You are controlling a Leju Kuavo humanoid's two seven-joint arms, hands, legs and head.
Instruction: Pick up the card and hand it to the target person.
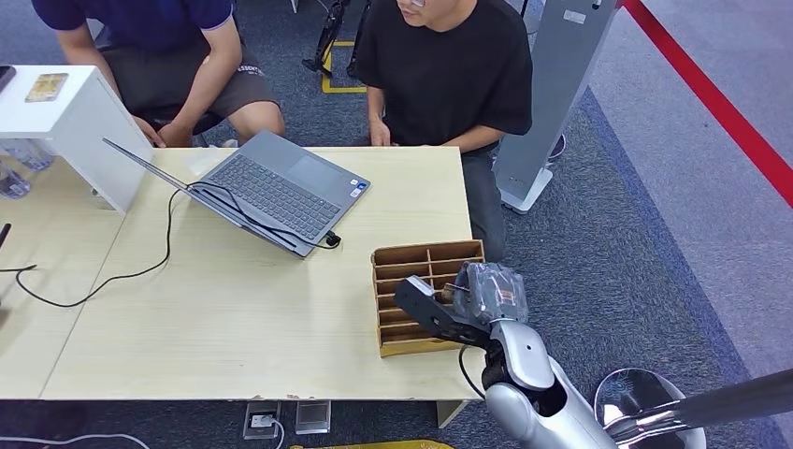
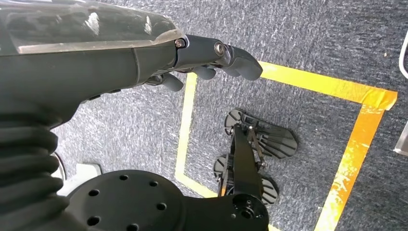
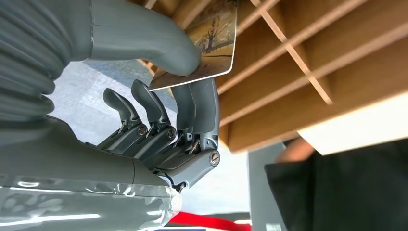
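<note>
My right hand (image 1: 472, 297) hovers over the right side of the wooden slotted box (image 1: 402, 271) near the table's front right corner. In the right wrist view the thumb (image 3: 144, 43) and fingers (image 3: 195, 106) pinch a card (image 3: 211, 45) with a brownish landscape picture, held just outside the box's wooden dividers (image 3: 298, 57). A person in a black shirt (image 1: 439, 65) sits at the table's far side, right of centre. My left hand (image 2: 207, 62) hangs over the carpeted floor, fingers loosely curled, holding nothing.
An open grey laptop (image 1: 271, 192) with a black cable lies mid-table. A second person in a dark blue shirt (image 1: 150, 28) sits at the far left. A white stand (image 1: 75, 122) holds another card (image 1: 45, 87). A grey pillar base (image 1: 524, 178) stands right of the table (image 1: 234, 309).
</note>
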